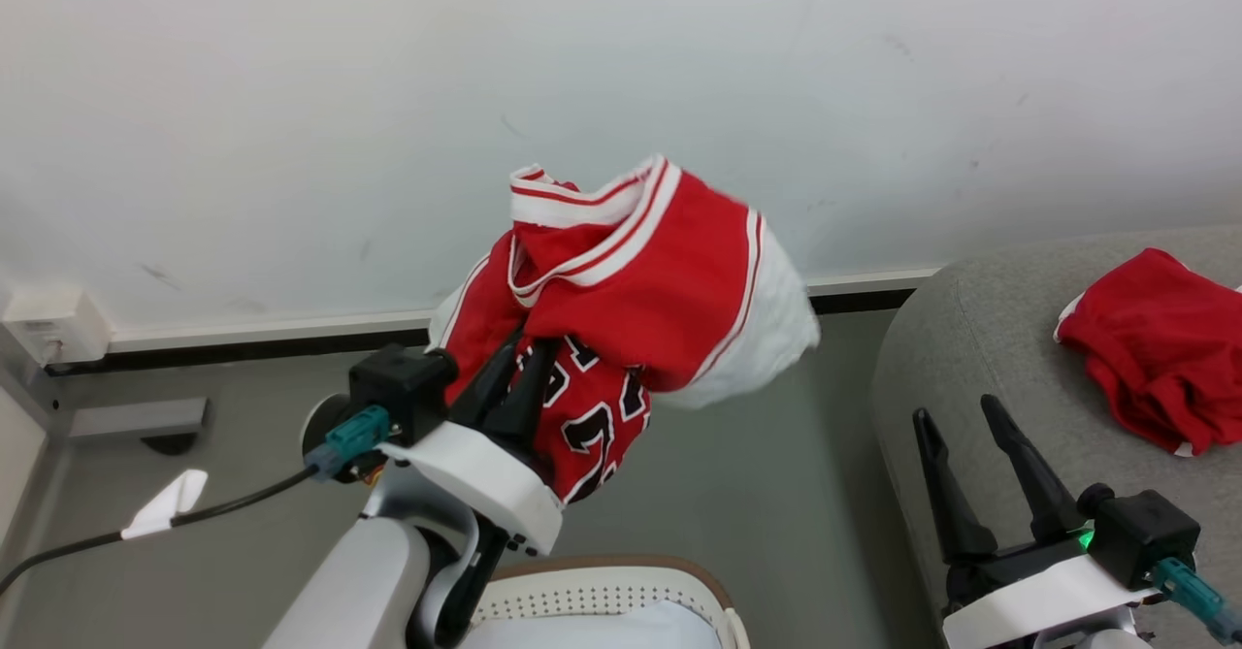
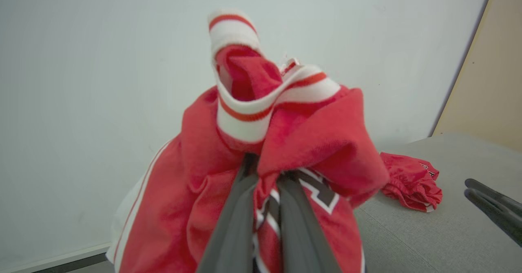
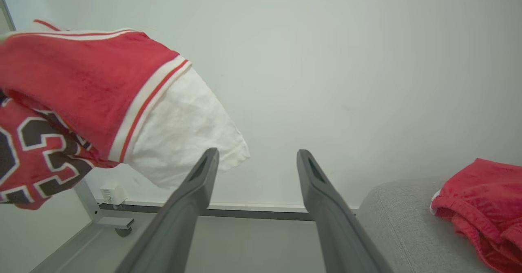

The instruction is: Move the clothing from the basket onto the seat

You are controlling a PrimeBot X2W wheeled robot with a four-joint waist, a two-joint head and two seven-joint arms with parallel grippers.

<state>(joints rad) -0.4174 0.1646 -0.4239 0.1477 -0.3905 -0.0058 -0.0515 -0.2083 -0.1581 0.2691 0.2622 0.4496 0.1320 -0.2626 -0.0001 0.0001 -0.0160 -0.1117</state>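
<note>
My left gripper [image 1: 524, 353] is shut on a red jersey [image 1: 621, 280] with white trim and dark numbers, lifted high above the floor before the wall. The wrist view shows the same jersey [image 2: 285, 142] bunched around the two fingers. Below it, at the bottom edge, is the white basket [image 1: 621, 591] with a brown rim. On the grey seat [image 1: 970, 358] at the right lies another red garment [image 1: 1155, 348]. My right gripper [image 1: 965, 416] hangs open by the seat's left edge, fingers apart and nothing between them; its own view shows that gripper [image 3: 257, 158] with the held jersey [image 3: 81, 85] at left.
A white wall [image 1: 291, 96] with a dark skirting strip [image 1: 243, 348] runs behind. A black cable [image 1: 146, 523] trails from my left wrist. A wall socket box [image 1: 53, 324] sits at far left. A metal frame leg [image 3: 98, 211] stands on the grey floor.
</note>
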